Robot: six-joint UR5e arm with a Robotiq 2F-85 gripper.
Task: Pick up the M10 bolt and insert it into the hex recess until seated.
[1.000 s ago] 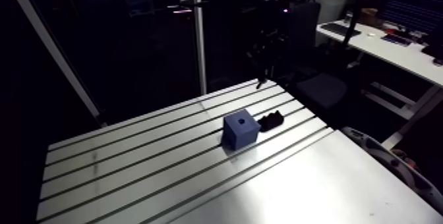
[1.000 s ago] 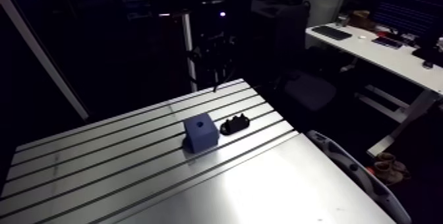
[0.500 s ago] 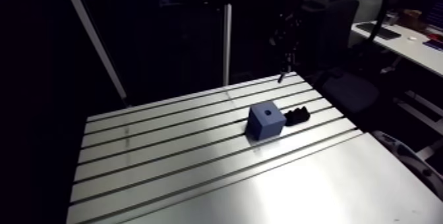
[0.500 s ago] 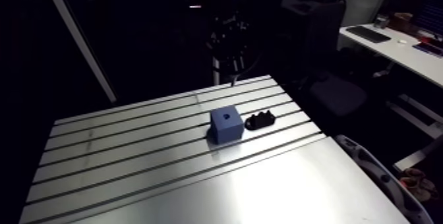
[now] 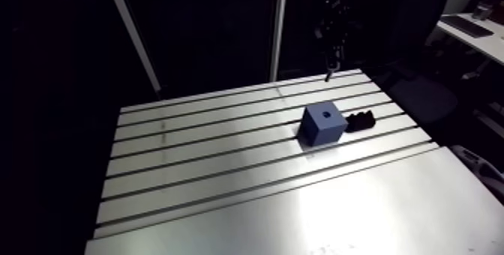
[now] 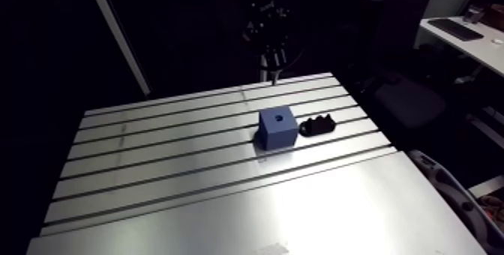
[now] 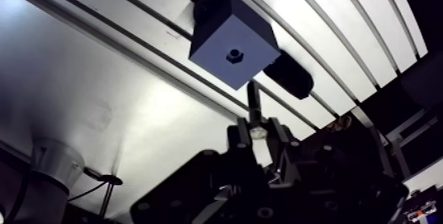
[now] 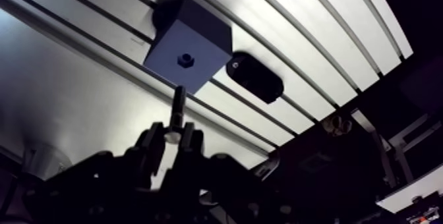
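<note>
A blue cube block (image 5: 324,124) stands on the slotted table (image 5: 225,168), with a small dark hex recess (image 7: 234,55) in its top face. My gripper (image 7: 257,131) hangs high above the table and is shut on the M10 bolt (image 7: 253,105). The bolt's dark shank sticks out past the fingertips toward the block. In the wrist view the bolt tip ends just short of the block's near edge, well above it. In the arm view the gripper (image 5: 330,63) is small and dark beyond the table's far edge, behind the block.
A low black holder (image 5: 361,121) lies right beside the block, on its right in the arm view. The table's far edge (image 5: 247,89) runs just below the gripper. An office chair (image 5: 420,85) stands off the table's right side.
The arm view has swung, so the whole scene has shifted right. Block and holder keep their place on the table. The gripper with the bolt now lines up more directly behind the block.
</note>
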